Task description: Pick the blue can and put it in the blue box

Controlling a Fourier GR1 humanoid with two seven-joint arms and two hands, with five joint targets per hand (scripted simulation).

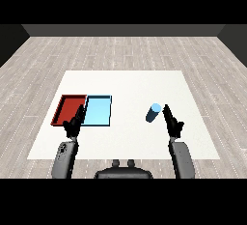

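Observation:
The blue can [153,112] stands on the white table [125,84], right of centre. My right hand [172,121] is just to the can's right and slightly nearer to me, with straight fingers and a small gap between it and the can. The light blue tray [98,111] lies left of centre with nothing in it. My left hand [74,123] hovers over the near edge where the two trays meet, its fingers straight and holding nothing.
The red tray [68,108] lies directly left of the blue tray, touching it. Bare table stretches between the blue tray and the can. The table's near edge runs beneath both forearms.

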